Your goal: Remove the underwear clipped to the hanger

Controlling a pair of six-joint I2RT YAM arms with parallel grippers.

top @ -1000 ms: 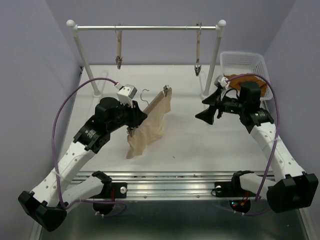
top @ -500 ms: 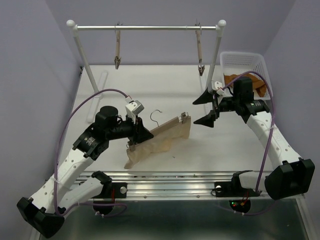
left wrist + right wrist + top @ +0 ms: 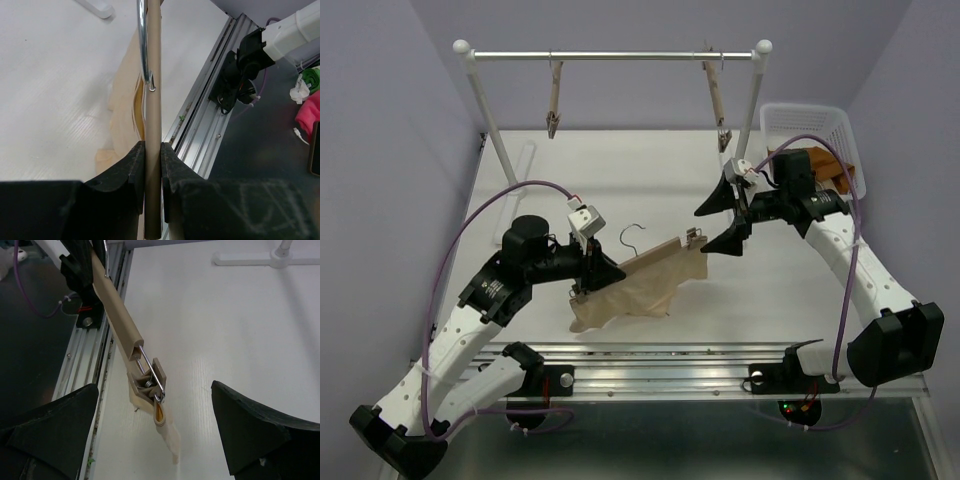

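The left pincer (image 3: 602,271) was pinched on the bar of the hanger (image 3: 645,258) near its left end, apparently to hold it steady well above the surface (image 3: 620,180) so the other arm could work the far end. The left wrist view showed this grip plainly: both fingers (image 3: 132,175) pressed flat against the wooden bar, with the metal hook (image 3: 143,45) running up beyond them. From above, that contact was mostly hidden under the wrist.

The beige brief (image 3: 630,293) hung from the hanger and stayed clear of the surface below it, one end bunched near the left pincer. It was not yet free.

At the bar's right end sat the spring clip (image 3: 149,380), biting the cloth. Only the right wrist view showed its wire and spring, and the pale fabric trailing out beneath it. The right pincer (image 3: 706,230) was spread wide, facing that clip from just beside it and touching nothing, probably lined up to squeeze it open.

Farther right, the rust-orange brief (image 3: 836,172) lay in the white basket (image 3: 800,112), partly behind the right arm.
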